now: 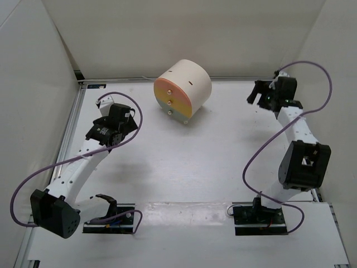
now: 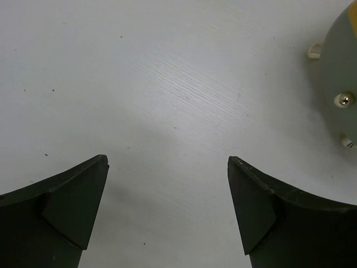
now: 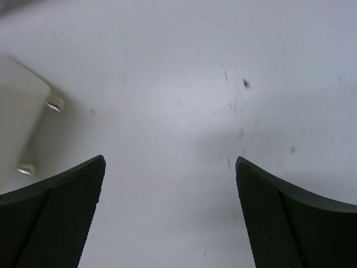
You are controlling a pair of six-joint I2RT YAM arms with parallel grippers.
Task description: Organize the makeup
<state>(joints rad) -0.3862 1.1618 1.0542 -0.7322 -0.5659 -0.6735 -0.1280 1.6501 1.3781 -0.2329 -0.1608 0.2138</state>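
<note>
Makeup: none showing in any view, no compacts, sponges or pencils on the table (image 1: pixel 184 167), so can't tell where it sits; my guess is inside the drawers.

Left gripper (image 2: pixel 167 162): jaws spread wide, nothing btwn them, only bare tabletop below. Right gripper (image 3: pixel 170 162): same, jaws wide apart and empty over bare tabletop.

Outward from the left one: edge of the cylinder (image 1: pixel 182 89) w/ a couple of knobs peeks in at the right of its wrist view, near but not touching. Outward from the right one: a cream part of the cylinder shows at the left of its wrist view, also apart.

Top view: cylinder sits back-centre, flat face w/ drawers (image 1: pixel 168 96) turned front-left, three small knobs (image 1: pixel 170 102) in a column. Left arm is just to its left, right arm off toward the back-right corner.

Step in hand, as I read it: get a drawer open.
- Left gripper looks better placed, since it's on the drawer-front side.
- Line up on one knob and narrow the jaws first, as the knobs are small.
- Pinch square-on, then pull straight along the drawer's axis.
- Cylinder may slide or roll when tugged, so prob. bring the right gripper in to brace the cream body from behind before pulling
</note>
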